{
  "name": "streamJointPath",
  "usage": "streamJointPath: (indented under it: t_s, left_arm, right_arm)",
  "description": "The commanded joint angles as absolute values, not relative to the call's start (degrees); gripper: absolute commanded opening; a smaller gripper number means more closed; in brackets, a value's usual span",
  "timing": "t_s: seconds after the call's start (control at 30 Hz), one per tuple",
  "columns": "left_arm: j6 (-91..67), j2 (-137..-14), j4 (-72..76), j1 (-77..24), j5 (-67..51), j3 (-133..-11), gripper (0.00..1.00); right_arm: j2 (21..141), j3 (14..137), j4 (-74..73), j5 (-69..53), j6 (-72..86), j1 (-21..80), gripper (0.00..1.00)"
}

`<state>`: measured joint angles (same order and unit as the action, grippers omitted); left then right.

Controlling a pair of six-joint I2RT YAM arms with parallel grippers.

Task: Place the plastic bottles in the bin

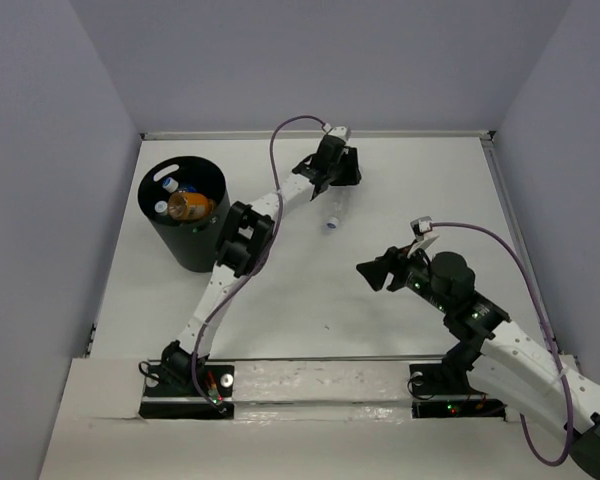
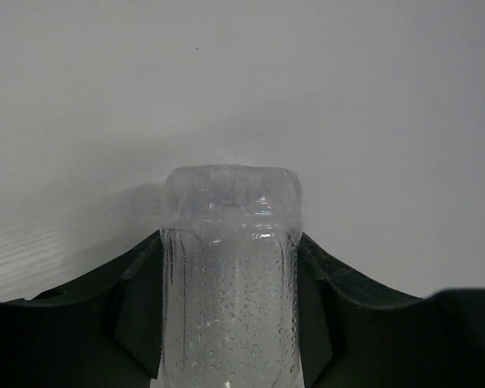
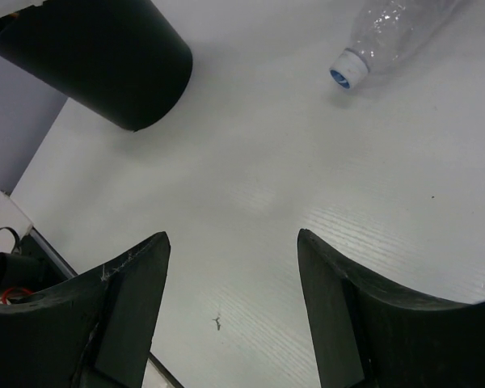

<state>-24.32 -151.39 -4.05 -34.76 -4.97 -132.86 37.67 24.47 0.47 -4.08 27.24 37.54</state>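
The bin stands on the table, toward its left side. Several bottles lie heaped together inside the bin. A lone bottle lies on the table well to the right of the bin, its cap end turned toward the arm bases. The left gripper sits over that bottle's far end, a finger against each side. The right gripper hangs farther right of the bin and nearer the bases, jaws apart with nothing between them.
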Motion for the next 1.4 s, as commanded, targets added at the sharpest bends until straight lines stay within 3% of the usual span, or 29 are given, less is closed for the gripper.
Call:
streamJointPath:
  t_s: [0.0, 0.2, 0.33, 0.53, 0.77, 1.13, 1.37]
  left_arm:
    - [-21.36, -130.28, 4.21, -36.82, -5.63, -127.54, 0.43]
    - [-17.50, -103.83, 12.82, -37.27, -1.16, -110.50, 0.43]
    - [-14.07, -90.11, 15.29, -35.08, 12.02, -99.25, 0.43]
    - [-15.21, -75.17, 17.83, -19.44, 21.17, -81.07, 0.43]
    - [-13.71, -71.19, 24.86, -9.06, 29.00, -70.84, 0.43]
    - [-6.25, -80.41, 39.37, -8.70, 34.88, -68.82, 0.43]
    - [-0.37, -79.02, 55.95, -10.45, 38.14, -56.70, 0.44]
  right_arm:
    - [35.51, 24.35, 2.81, -5.10, 25.05, 37.53, 0.70]
    - [35.51, 24.17, 3.16, -5.45, 24.70, 37.53, 0.70]
    - [35.25, 24.17, 3.60, -6.41, 24.61, 37.53, 0.70]
    - [33.93, 23.47, 4.39, -8.96, 24.43, 37.53, 0.70]
    - [34.28, 23.03, 5.54, -11.33, 24.52, 37.53, 0.70]
    - [37.00, 22.59, 8.52, -14.50, 24.26, 37.53, 0.70]
    - [40.95, 22.15, 13.18, -18.45, 24.43, 37.53, 0.70]
